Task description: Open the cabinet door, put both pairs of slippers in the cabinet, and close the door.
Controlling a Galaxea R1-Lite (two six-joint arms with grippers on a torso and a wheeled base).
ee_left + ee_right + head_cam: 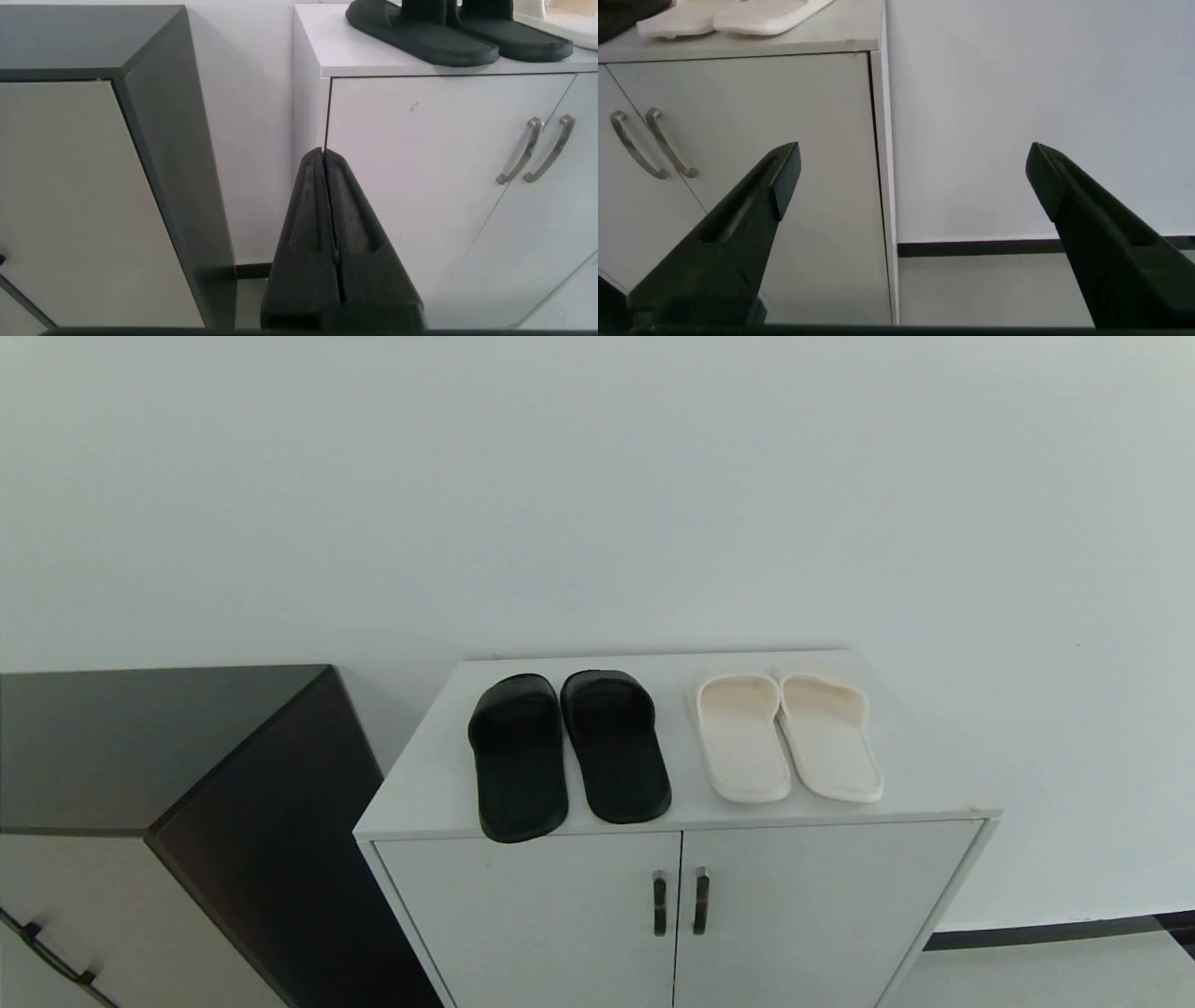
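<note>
A white cabinet (523, 905) stands against the wall with both doors closed and two metal handles (680, 901) at the centre seam. On its top lie a black pair of slippers (565, 754) on the left and a cream pair of slippers (787, 735) on the right. My left gripper (324, 163) is shut with nothing in it, low and in front of the cabinet's left edge (327, 112). My right gripper (910, 168) is open wide, held low by the cabinet's right corner (876, 140). The handles (649, 145) and cream slippers (738, 16) appear in the right wrist view.
A similarly tall dark-topped cabinet (168, 756) stands close to the left of the white one, with a narrow gap between them. A bare wall is behind. Open floor (1055, 975) lies to the right of the white cabinet.
</note>
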